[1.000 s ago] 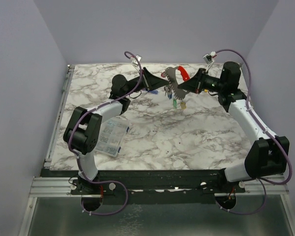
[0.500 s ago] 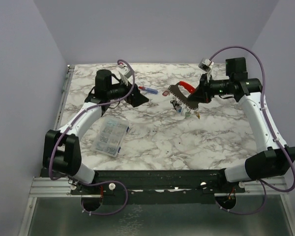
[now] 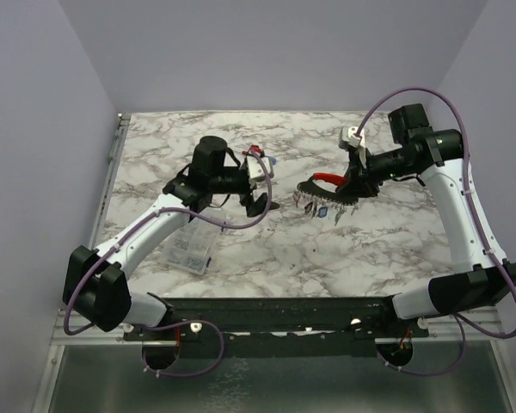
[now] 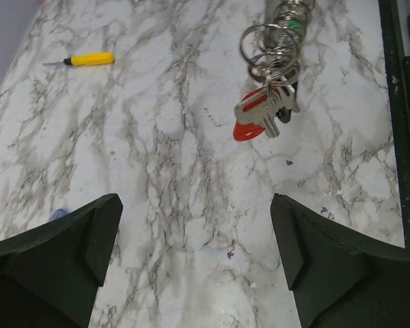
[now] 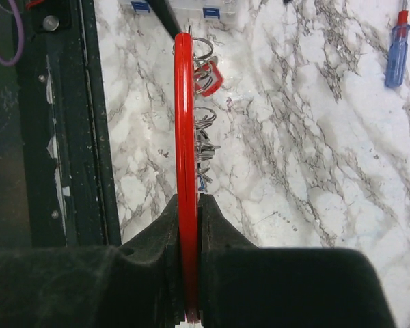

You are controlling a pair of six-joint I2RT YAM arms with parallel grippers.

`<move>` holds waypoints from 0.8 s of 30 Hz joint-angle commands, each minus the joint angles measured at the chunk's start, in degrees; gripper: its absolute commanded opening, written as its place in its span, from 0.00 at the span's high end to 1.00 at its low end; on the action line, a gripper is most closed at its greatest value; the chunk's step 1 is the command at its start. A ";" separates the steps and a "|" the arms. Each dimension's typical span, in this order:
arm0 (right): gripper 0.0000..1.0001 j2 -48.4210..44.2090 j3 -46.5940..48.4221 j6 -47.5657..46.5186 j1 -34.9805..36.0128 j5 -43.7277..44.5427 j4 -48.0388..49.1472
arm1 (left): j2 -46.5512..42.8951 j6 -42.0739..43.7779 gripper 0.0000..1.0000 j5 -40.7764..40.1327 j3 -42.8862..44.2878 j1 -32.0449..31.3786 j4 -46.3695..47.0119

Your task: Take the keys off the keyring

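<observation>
My right gripper (image 3: 354,182) is shut on the keyring (image 3: 328,179), a red loop with a grey strip along its base, and holds it well above the table right of centre. The keys (image 3: 320,206) hang under it on small metal rings. In the right wrist view the keyring (image 5: 184,123) is edge-on between the shut fingers (image 5: 225,225) of the right gripper (image 5: 190,205), with rings and a red key head (image 5: 213,75) beside it. My left gripper (image 3: 263,205) is open and empty, left of the keys. In its wrist view the left gripper (image 4: 195,253) faces the keys (image 4: 265,113), which are well ahead of it.
A clear compartment box (image 3: 189,245) lies at the left under the left arm. A blue-and-red screwdriver (image 5: 396,48) lies on the marble, partly hidden behind the left wrist (image 3: 261,157). A yellow-handled tool (image 4: 89,59) lies beyond the keys. The black front rail (image 4: 396,102) runs along the near edge.
The left arm turned and moved toward the near edge, its open gripper now near the keys. The right gripper drew the keyring nearer.
</observation>
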 commanded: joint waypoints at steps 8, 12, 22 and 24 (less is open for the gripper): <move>0.99 -1.02 1.30 -4.49 4.01 2.06 -0.59 | 1.72 -1.44 0.15 -4.25 -5.41 -10.06 12.37; 0.99 -1.07 1.51 -4.46 4.33 2.15 0.04 | 1.33 -0.54 0.30 -4.43 -6.38 -12.08 12.57; 0.99 -1.32 0.61 -5.51 4.41 2.32 0.20 | 0.22 -3.13 0.52 -6.81 -8.50 -13.99 14.67; 0.99 -1.61 0.07 -6.20 4.42 2.37 0.16 | -0.06 -3.50 0.53 -7.19 -8.47 -14.09 14.79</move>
